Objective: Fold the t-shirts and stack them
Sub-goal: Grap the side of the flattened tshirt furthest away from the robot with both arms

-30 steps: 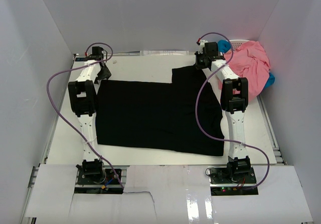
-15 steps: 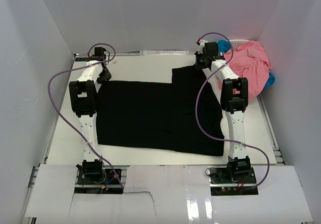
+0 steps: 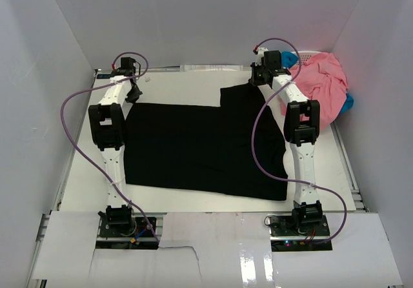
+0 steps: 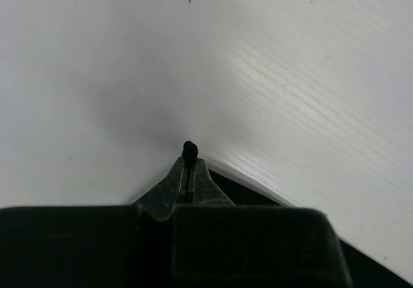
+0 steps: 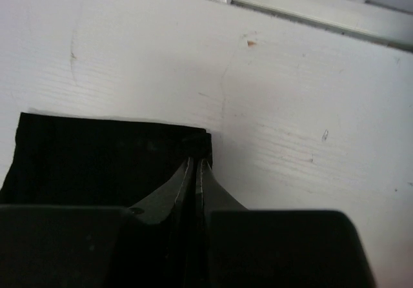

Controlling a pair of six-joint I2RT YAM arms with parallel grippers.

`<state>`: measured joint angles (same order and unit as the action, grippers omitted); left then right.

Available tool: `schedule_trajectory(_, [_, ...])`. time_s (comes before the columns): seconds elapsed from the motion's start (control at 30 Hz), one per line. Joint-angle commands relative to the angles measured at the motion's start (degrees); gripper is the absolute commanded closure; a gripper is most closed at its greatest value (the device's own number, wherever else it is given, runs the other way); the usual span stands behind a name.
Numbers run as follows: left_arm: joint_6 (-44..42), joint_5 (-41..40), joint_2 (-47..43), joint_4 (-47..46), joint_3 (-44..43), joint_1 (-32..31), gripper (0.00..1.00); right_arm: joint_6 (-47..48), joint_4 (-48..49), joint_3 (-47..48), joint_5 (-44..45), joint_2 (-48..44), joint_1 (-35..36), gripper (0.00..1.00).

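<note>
A black t-shirt [image 3: 206, 149] lies spread flat across the white table. My left gripper [image 3: 134, 94] sits at its far left corner. In the left wrist view that gripper [image 4: 189, 162] is shut, with a small tuft of black cloth [image 4: 189, 150] poking out past the tips. My right gripper [image 3: 258, 79] is at the shirt's far right corner, shut on the black cloth's edge [image 5: 197, 144] in the right wrist view. Salmon-pink t-shirts [image 3: 319, 88] lie heaped at the back right.
The pink heap rests in a white basket [image 3: 308, 55] against the right wall, with blue bits [image 3: 288, 59] beside it. White walls enclose the table on three sides. A raised strip [image 5: 310, 10] runs along the table's far edge.
My left gripper has closed on the shirt's far left corner and shifted slightly toward the back. The right gripper has stayed shut at its corner.
</note>
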<state>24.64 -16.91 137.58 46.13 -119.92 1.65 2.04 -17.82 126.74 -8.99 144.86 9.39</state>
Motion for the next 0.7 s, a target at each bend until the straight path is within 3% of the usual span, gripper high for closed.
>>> schedule_trajectory(0.0, [0.0, -0.3, -1.6, -0.3, -4.3, -0.2, 1.0, 0.0, 1.1, 3.6, -1.5, -4.4, -0.2, 0.92])
schedule_trajectory(0.67, [0.1, 0.5, -4.9, -0.9, -3.0, -0.2, 1.0, -0.4, 2.9, -3.3, -6.9, -18.2, -0.2, 0.92])
